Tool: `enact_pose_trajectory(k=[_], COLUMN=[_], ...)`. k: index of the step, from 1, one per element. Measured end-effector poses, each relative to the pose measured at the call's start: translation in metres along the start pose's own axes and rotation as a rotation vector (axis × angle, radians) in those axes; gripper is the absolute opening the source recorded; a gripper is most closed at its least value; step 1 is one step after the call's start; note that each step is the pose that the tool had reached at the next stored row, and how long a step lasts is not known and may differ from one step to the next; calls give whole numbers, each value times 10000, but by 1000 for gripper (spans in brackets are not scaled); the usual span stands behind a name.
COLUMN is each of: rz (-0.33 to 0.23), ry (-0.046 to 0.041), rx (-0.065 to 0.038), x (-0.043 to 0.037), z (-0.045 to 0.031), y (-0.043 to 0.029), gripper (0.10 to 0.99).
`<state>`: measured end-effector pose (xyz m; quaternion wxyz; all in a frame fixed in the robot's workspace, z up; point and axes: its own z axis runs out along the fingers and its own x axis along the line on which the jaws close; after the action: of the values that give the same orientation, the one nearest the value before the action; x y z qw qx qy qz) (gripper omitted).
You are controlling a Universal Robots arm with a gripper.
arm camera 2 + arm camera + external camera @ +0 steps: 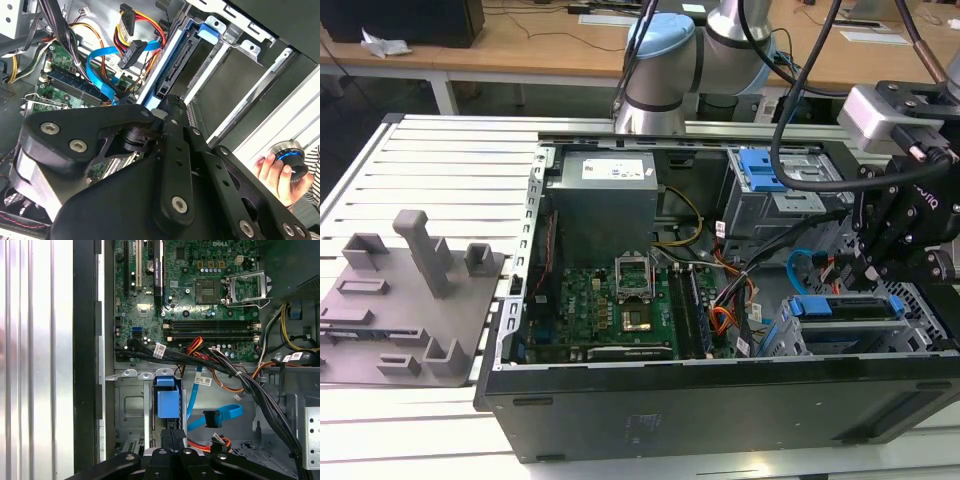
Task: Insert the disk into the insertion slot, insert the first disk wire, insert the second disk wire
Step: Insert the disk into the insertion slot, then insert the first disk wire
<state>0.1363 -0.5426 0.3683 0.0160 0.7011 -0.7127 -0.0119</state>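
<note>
Gripper [173,437] closed, nothing evidently pinched, tip at blue-framed end of disk [167,402]. Disk lodged in insertion slot [127,407], seating depth unclear. Risks: skewed push jamming disk against slot wall; loose blue SATA cable [222,415] nearby snagging gripper linkage.

The surface [440,160] is made of ribbed, satin aluminium, and a matt grey plastic fixture [410,300] is laid on it. The computer case [720,410] is finished in matt black metal. The insertion slot [131,412] is formed of light grey sheet metal, and the disk [845,303] is framed in smooth blue plastic.
</note>
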Motion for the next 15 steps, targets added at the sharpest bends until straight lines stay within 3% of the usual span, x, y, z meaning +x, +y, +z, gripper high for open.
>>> enact_pose_trajectory(k=[12, 13, 14, 15], rz=[0, 0, 0, 0], ry=[-1, 0, 0, 0], rx=[0, 1, 0, 0], x=[0, 0, 0, 0], z=[0, 0, 0, 0], y=[-2, -2, -2, -2], gripper=[114, 169, 169, 294])
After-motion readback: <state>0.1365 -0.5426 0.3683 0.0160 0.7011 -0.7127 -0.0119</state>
